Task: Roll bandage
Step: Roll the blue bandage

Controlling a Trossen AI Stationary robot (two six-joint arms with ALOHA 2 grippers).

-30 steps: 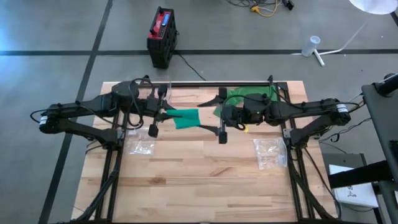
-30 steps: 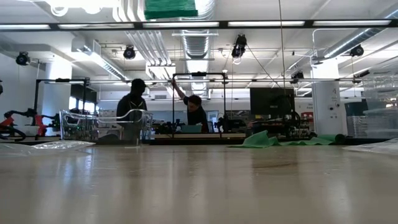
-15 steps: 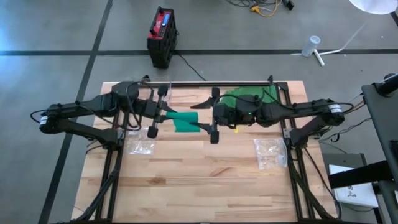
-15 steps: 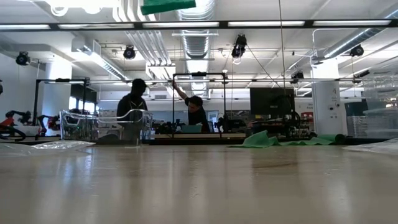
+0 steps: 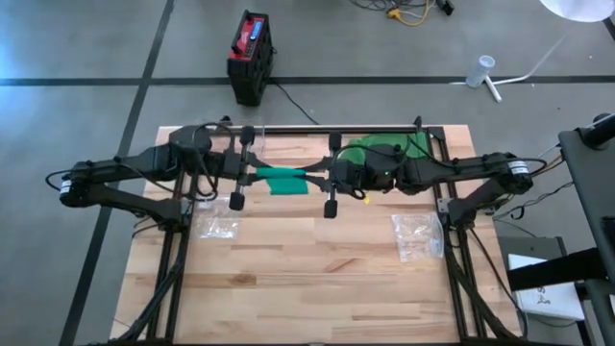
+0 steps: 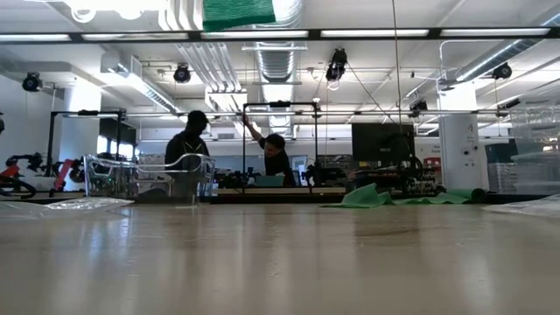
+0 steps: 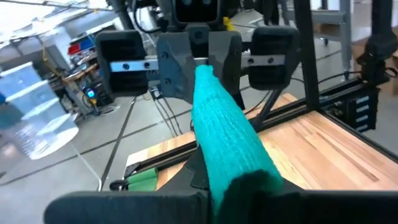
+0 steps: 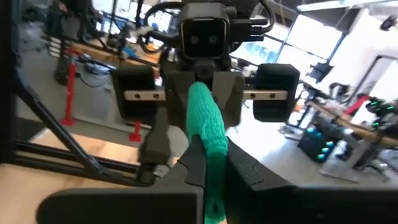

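A green bandage hangs in the air above the far middle of the table, stretched level between my two grippers. At its left end my left gripper is shut on it. My right gripper faces the left one and is shut on the other end. In the left wrist view the bandage runs away to the right gripper. In the right wrist view it runs to the left gripper. The low view shows only a strip of the bandage at the top edge. My left gripper pinches the bandage's left end between its two fingers, coming level from the table's left and pointing along the bandage. The bandage is clear of the table. My right gripper pinches the bandage's right end between its two fingers, coming level from the table's right, in line with the bandage. That end is also clear of the table.
A heap of green cloth lies at the far right of the table, under the right arm. Two clear plastic bags lie at mid-table left and right. Two people stand in the room beyond the table.
My right gripper has gone toward the table's left, up to the bandage's free end, and has shut on it. The bandage, held before only by the left gripper with its wider free end loose, now spans level between both grippers.
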